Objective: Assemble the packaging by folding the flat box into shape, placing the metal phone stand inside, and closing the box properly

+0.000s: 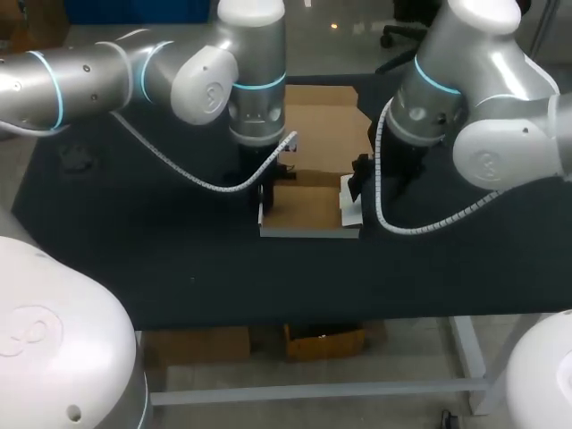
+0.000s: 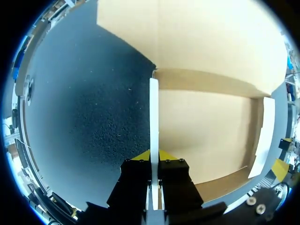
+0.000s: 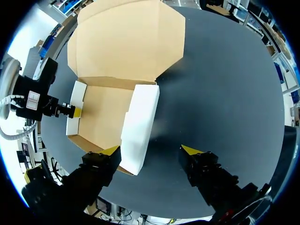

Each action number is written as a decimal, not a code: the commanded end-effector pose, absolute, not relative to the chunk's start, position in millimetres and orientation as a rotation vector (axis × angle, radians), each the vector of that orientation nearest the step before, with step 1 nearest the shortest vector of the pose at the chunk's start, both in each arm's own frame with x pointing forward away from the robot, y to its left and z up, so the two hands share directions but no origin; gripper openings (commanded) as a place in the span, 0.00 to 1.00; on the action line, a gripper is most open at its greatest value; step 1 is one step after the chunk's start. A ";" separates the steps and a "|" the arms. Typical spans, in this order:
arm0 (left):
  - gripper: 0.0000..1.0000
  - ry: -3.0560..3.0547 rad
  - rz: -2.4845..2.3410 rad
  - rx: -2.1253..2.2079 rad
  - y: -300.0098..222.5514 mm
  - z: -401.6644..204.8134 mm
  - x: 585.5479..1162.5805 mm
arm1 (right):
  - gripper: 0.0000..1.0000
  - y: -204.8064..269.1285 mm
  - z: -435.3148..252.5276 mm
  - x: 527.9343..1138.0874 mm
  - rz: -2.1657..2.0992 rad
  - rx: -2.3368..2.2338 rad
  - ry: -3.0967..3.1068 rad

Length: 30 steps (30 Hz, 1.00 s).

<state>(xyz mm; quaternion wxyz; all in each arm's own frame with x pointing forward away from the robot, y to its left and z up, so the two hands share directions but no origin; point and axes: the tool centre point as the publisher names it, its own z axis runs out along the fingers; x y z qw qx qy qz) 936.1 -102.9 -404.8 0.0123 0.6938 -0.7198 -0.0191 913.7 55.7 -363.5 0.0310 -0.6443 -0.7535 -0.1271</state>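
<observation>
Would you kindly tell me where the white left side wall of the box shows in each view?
Head view: the side wall edges the box at its left, under the left gripper.
Left wrist view: it stands upright, pinched in that gripper.
Right wrist view: it is across the box, in the other arm's gripper.
Shared landmark: the flat brown lid, behind the box.

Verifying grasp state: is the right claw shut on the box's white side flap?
No, the right claw is wide open, with the white side flap beside just one finger.
</observation>
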 end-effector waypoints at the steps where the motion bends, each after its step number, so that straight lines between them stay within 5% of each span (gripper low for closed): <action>1: 0.00 -2.248 -0.070 2.166 -104.1 -404.7 936.1 | 0.79 56.3 -365.0 916.0 -0.389 -1.976 -2.321; 30: 0.00 -2.260 -0.088 2.161 -99.3 -404.3 938.0 | 0.88 28.3 -333.4 877.1 -0.690 -1.785 -2.552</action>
